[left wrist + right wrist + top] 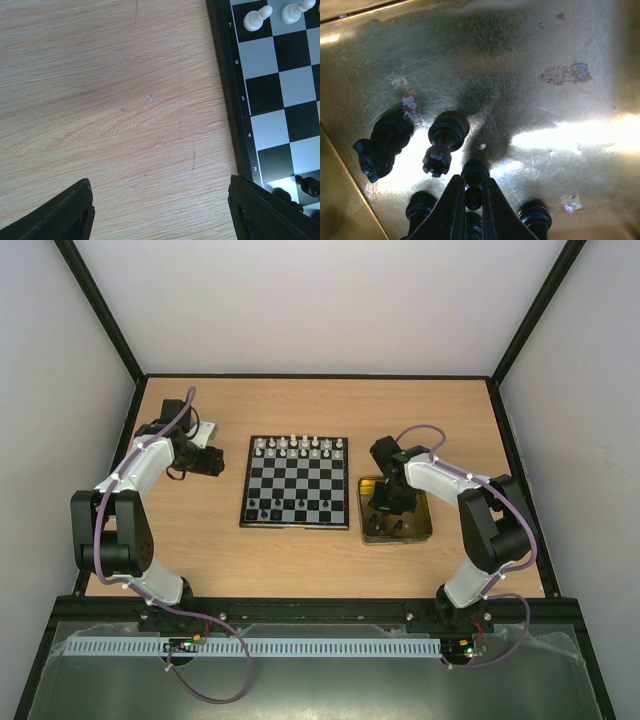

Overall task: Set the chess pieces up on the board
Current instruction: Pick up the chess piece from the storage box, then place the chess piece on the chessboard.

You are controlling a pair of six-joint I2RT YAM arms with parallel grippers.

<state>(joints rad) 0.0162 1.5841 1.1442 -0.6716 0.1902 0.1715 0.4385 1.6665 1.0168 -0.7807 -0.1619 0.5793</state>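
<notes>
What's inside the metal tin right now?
In the tin, several black chessmen sit on gold metal; the right gripper pinches one. The jaws hide the nearest pieces' lower parts.

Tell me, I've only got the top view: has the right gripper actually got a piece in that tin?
Observer: Yes. In the right wrist view the right gripper has its fingers closed either side of a black pawn in the tin.
Operator: Any other pieces in there?
Observer: Several more black pieces lie around it, among them a knight near the tin's left wall.
Operator: And the left gripper?
Observer: The left gripper is open and empty over the table, beside the board.
</notes>
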